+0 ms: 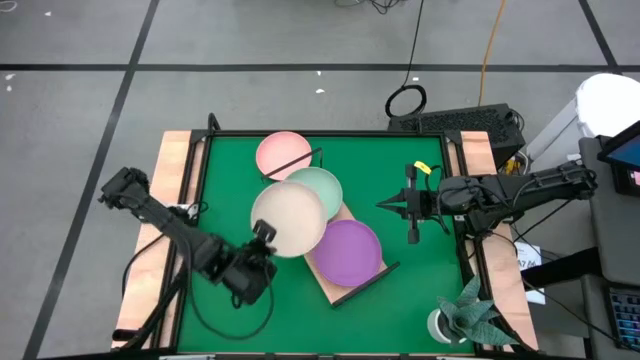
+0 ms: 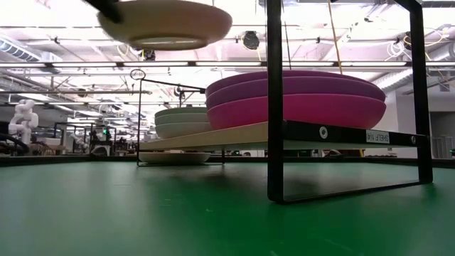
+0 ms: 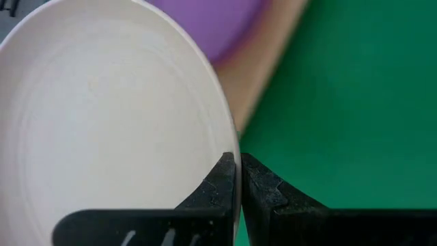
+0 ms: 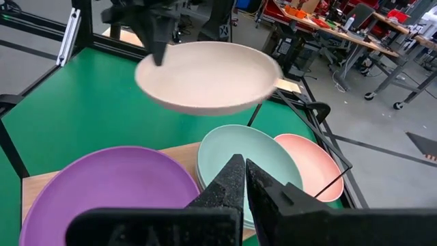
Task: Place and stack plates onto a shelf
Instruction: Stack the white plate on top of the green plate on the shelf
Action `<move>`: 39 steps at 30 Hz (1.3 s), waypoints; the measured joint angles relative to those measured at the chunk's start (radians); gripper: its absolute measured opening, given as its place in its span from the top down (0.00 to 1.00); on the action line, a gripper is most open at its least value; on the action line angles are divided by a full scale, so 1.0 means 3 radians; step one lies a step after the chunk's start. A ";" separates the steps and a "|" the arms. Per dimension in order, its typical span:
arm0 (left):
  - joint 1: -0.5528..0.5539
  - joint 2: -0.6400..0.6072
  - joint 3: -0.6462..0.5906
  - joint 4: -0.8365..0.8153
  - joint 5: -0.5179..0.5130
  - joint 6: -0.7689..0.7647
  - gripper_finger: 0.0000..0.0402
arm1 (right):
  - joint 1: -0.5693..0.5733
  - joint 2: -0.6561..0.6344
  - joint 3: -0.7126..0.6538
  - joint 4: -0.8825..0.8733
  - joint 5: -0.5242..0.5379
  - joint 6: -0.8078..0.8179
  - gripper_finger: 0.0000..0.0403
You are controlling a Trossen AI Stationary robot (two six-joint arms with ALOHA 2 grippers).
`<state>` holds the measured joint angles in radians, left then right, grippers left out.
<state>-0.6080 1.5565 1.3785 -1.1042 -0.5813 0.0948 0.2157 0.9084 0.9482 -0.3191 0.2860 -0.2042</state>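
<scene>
Plate in the air — the left gripper (image 1: 262,243) holds a beige plate (image 1: 289,220) by its near rim, fingers (image 3: 222,181) pinched tight on the edge, the dish carried level and well clear of everything below. In the high view it hangs over the near edge of the shelf (image 1: 345,215), partly covering the mint green plates (image 1: 322,186) stacked at the shelf's far end. Purple plate (image 1: 348,250) tops the other stack, with magenta beneath it in the low view. A salmon pink plate (image 1: 282,152) lies beyond the shelf's far end; the low view suggests it sits low on the mat (image 1: 420,275), under the board's level, though I cannot be sure. Right gripper (image 1: 385,206) waits off to the side above the mat, fingers brought together, holding nothing. Step in hand: carrying the beige plate to a stack. Next move, as I judge it — centre it over the mint green pile, lower flat until it nests, then release the rim without dragging the stack.
</scene>
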 joint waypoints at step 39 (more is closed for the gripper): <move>0.1565 -0.0063 -0.0975 0.1764 0.0803 0.1058 0.95 | 0.0000 0.0000 0.0000 -0.0025 -0.0009 0.0089 1.00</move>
<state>-0.1387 1.5375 1.0859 -0.5751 -0.3405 0.4122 0.2157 0.9085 0.9482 -0.3267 0.2832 -0.1775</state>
